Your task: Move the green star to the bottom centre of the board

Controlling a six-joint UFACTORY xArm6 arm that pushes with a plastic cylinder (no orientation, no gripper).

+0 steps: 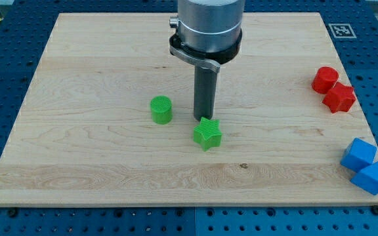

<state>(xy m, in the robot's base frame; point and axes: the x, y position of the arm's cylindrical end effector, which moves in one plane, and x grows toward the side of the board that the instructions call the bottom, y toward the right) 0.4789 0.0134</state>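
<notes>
The green star-shaped plastic block (pixel 207 134) lies near the middle of the pale wooden board (pixel 97 170), slightly toward the view's bottom. The rod's tip (pixel 205 118) stands right at the star's upper edge, seemingly touching it. It's a bare rod, with nothing to spread or pinch. A green cylinder block (pixel 161 109) sits just to the star's left.
</notes>
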